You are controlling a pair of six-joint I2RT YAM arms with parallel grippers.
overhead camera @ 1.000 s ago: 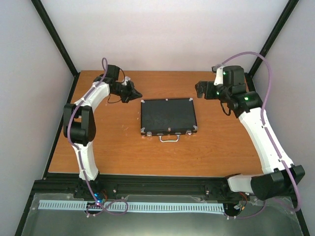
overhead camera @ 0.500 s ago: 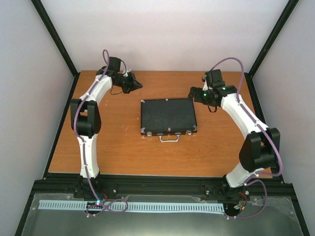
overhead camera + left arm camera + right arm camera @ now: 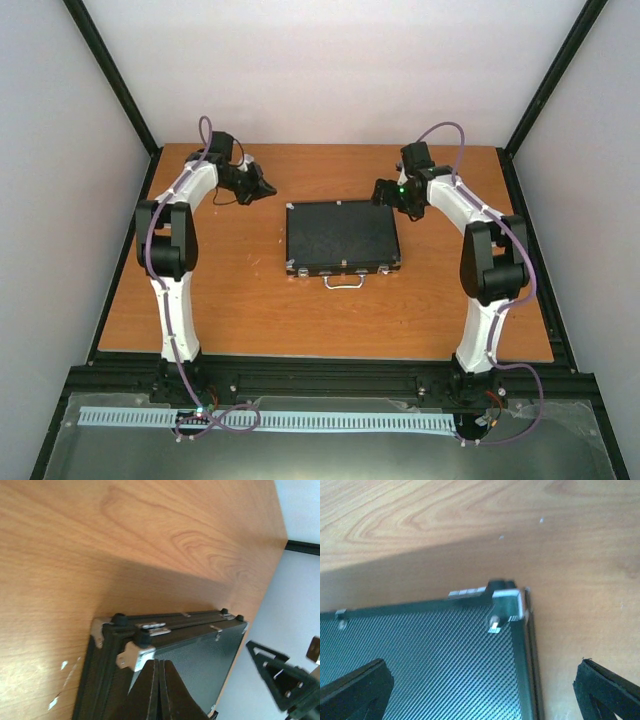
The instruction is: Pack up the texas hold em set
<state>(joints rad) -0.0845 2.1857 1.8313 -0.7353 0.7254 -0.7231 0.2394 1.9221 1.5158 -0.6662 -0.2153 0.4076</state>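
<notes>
The black briefcase [image 3: 340,237] lies flat and closed in the middle of the table, its silver handle [image 3: 342,282] facing the near edge. My left gripper [image 3: 264,187] is shut and empty, just off the case's far left corner; in the left wrist view its fingers [image 3: 159,690] are pressed together over the case lid [image 3: 200,647]. My right gripper [image 3: 384,192] is open and empty above the far right corner [image 3: 509,602], with its fingers [image 3: 355,690] spread wide. Chips, discs, dice and card deck are out of view.
The wooden table [image 3: 230,300] is walled by white panels at the back and both sides, with black frame posts at the corners. The arm bases stand at the near edge. My right gripper shows in the left wrist view [image 3: 285,680] beyond the case.
The right arm has folded in and upright, bringing its gripper left onto the case's far right corner. The left gripper swung back, then returned near the far left corner. The case has not moved.
</notes>
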